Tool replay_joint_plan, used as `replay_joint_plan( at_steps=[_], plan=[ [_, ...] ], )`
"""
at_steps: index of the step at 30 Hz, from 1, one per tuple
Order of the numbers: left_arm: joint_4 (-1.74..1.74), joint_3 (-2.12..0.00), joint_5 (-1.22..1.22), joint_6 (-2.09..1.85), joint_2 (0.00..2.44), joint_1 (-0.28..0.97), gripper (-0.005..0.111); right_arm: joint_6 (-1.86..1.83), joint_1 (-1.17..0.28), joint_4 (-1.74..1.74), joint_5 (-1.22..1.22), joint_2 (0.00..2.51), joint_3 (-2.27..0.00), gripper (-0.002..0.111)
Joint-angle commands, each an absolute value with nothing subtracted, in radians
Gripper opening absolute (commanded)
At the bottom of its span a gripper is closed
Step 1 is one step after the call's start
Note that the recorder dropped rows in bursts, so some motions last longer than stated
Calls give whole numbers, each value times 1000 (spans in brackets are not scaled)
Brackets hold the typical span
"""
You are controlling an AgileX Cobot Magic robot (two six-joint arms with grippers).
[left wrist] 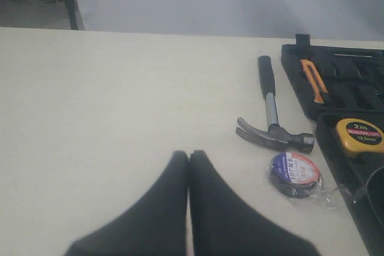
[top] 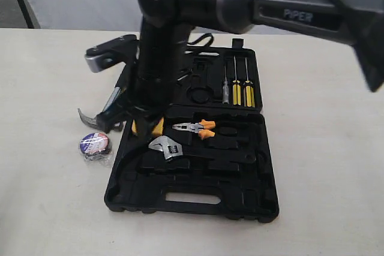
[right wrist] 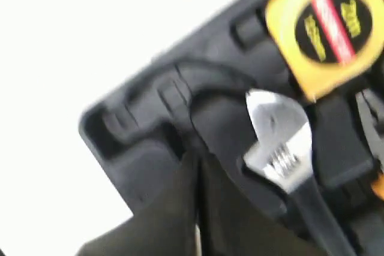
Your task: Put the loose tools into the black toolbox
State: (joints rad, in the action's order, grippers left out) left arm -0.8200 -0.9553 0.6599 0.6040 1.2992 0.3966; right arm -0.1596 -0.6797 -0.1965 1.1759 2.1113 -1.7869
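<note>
The black toolbox point(top: 138, 199) lies open mid-table. The adjustable wrench point(top: 168, 148) rests inside it, its silver head point(right wrist: 282, 148) beside a moulded recess. The claw hammer point(left wrist: 273, 133) lies on the table left of the box; in the exterior view its claw point(top: 86, 116) and part of its shaft show past the arm. The tape roll point(top: 94, 144) sits on the table by the hammer head point(left wrist: 294, 174). My right gripper point(right wrist: 197, 159) hangs shut and empty over the box's left part, close to the wrench head. My left gripper point(left wrist: 189, 154) is shut and empty above bare table, apart from the hammer.
The right arm point(top: 157, 58) reaches across and hides part of the box. Orange-handled pliers point(top: 195, 129), screwdrivers point(top: 237, 88) and the yellow tape measure point(left wrist: 359, 136) sit in the box. Bare table point(top: 336, 148) lies to the right of the box.
</note>
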Motion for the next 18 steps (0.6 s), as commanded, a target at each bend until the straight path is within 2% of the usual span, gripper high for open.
replay_joint_plan(
  at_steps=[1, 3, 5, 7, 10, 12, 18],
  plan=[
    [-806, -946, 643, 614, 1291, 393, 1, -36, -728, -209, 1221, 2269, -2023, 0],
    [-806, -946, 643, 614, 1291, 393, 1, -10, -750, -207, 1221, 2351, -2131, 0],
    [-806, -946, 643, 614, 1291, 393, 1, 21, -762, -196, 1221, 2424, -2248, 5],
    [-806, -946, 643, 614, 1291, 393, 1, 56, -769, -185, 1221, 2491, -2350, 20],
    [-806, -946, 643, 614, 1291, 393, 1, 86, -770, -184, 1221, 2554, -2456, 52],
    [-806, -946, 643, 614, 1291, 393, 1, 107, -770, -184, 1221, 2584, -2493, 63],
    [-806, -946, 643, 614, 1291, 393, 1, 114, -772, -183, 1221, 2622, -2498, 66]
  ],
)
